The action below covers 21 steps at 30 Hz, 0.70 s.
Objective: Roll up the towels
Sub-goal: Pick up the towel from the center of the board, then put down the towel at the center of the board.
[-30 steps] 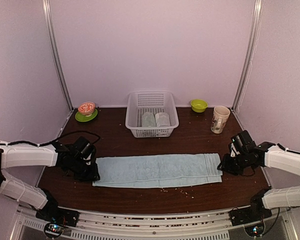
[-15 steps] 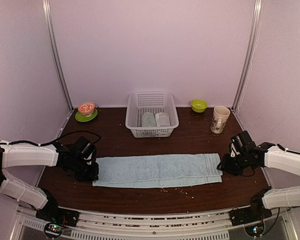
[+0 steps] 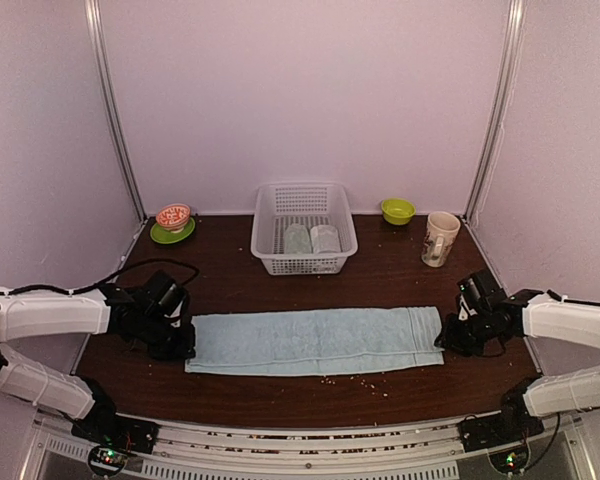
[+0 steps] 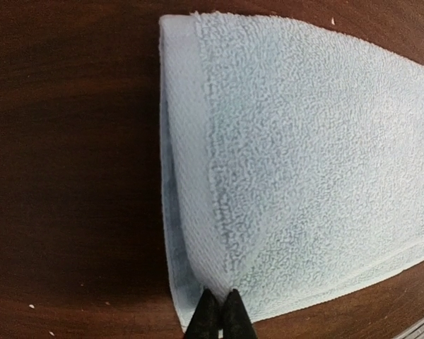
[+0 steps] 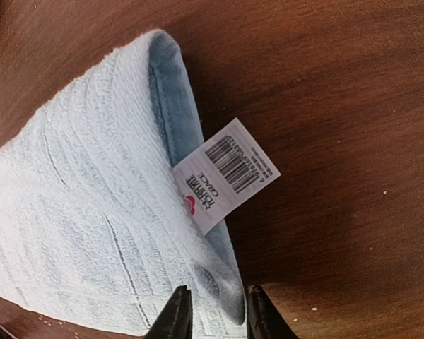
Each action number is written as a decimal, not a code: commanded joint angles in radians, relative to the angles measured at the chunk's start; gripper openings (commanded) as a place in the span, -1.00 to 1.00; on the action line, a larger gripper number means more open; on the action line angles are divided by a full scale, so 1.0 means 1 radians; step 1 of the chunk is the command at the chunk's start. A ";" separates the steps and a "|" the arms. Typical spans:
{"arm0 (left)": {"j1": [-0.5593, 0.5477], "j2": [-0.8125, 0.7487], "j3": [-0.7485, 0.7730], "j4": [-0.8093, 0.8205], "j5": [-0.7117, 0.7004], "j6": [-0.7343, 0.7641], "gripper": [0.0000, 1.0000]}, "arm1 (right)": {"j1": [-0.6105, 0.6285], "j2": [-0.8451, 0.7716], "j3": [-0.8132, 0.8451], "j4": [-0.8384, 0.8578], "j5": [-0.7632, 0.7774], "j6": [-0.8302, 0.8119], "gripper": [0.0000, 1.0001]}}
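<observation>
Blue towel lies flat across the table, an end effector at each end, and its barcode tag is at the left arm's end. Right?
No: the barcode tag is at the right arm's end, as the right wrist view shows. Otherwise yes: the light blue towel lies flat across the table, left end effector and right end effector at its ends.

A light blue towel (image 4: pixel 304 155) of soft terry cloth has a nubby, looped pile and a flatter, smoother woven hem. Its white label (image 5: pixel 226 173) looks thin and smooth, printed with a barcode. The counter (image 4: pixel 71 176) is dark wood grain with a faint sheen. The basket (image 3: pixel 303 262) is white plastic lattice. The right fingers (image 5: pixel 175 318) are matt black.
</observation>
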 commanded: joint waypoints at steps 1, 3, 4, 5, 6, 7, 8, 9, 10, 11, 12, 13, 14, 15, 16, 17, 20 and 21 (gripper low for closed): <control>-0.004 -0.024 0.038 -0.026 -0.008 0.021 -1.00 | 0.006 0.025 -0.018 0.047 0.025 0.011 -0.66; -0.003 -0.034 0.050 -0.041 -0.007 0.026 -1.00 | 0.005 0.004 -0.020 0.049 0.023 0.017 -0.85; -0.004 -0.042 0.055 -0.050 -0.006 0.028 -1.00 | 0.006 -0.014 -0.019 0.041 0.023 0.019 -0.94; -0.003 -0.055 0.060 -0.059 -0.006 0.029 -1.00 | 0.005 -0.033 -0.016 0.031 0.022 0.018 -1.00; -0.004 -0.065 0.065 -0.069 -0.007 0.030 -1.00 | 0.006 -0.051 -0.009 0.015 0.023 0.016 -1.00; -0.003 -0.075 0.068 -0.079 -0.008 0.031 -1.00 | 0.006 -0.066 -0.002 0.000 0.021 0.013 -1.00; -0.004 -0.082 0.074 -0.089 -0.011 0.033 -1.00 | 0.006 -0.084 0.004 -0.022 0.018 0.009 -1.00; -0.003 -0.090 0.080 -0.101 -0.013 0.038 -1.00 | 0.006 -0.095 0.013 -0.037 0.012 0.004 -1.00; -0.003 -0.096 0.083 -0.112 -0.015 0.040 -1.00 | 0.006 -0.105 0.017 -0.048 0.005 0.004 -1.00; -0.003 -0.101 0.087 -0.122 -0.019 0.046 -1.00 | 0.006 -0.114 0.019 -0.060 -0.002 0.001 -1.00; -0.003 -0.104 0.091 -0.132 -0.024 0.047 -1.00 | 0.006 -0.122 0.019 -0.069 -0.011 0.001 -1.00; -0.003 -0.108 0.094 -0.142 -0.029 0.050 -1.00 | 0.005 -0.128 0.017 -0.076 -0.021 0.001 -1.00; -0.003 -0.112 0.095 -0.150 -0.031 0.051 -1.00 | 0.006 -0.134 0.013 -0.081 -0.031 0.002 -1.00; -0.003 -0.115 0.096 -0.157 -0.035 0.051 -1.00 | 0.006 -0.140 0.010 -0.086 -0.044 0.003 -1.00; -0.003 -0.120 0.098 -0.164 -0.035 0.051 -1.00 | 0.006 -0.146 0.008 -0.092 -0.055 0.003 -1.00; -0.003 -0.124 0.099 -0.173 -0.039 0.054 -1.00 | 0.006 -0.155 0.006 -0.099 -0.062 0.003 -1.00; -0.003 -0.141 0.108 -0.196 -0.059 0.057 -1.00 | 0.006 -0.190 0.008 -0.122 -0.071 0.007 -1.00; -0.003 -0.148 0.111 -0.202 -0.066 0.059 -1.00 | 0.006 -0.203 0.010 -0.128 -0.071 0.009 -1.00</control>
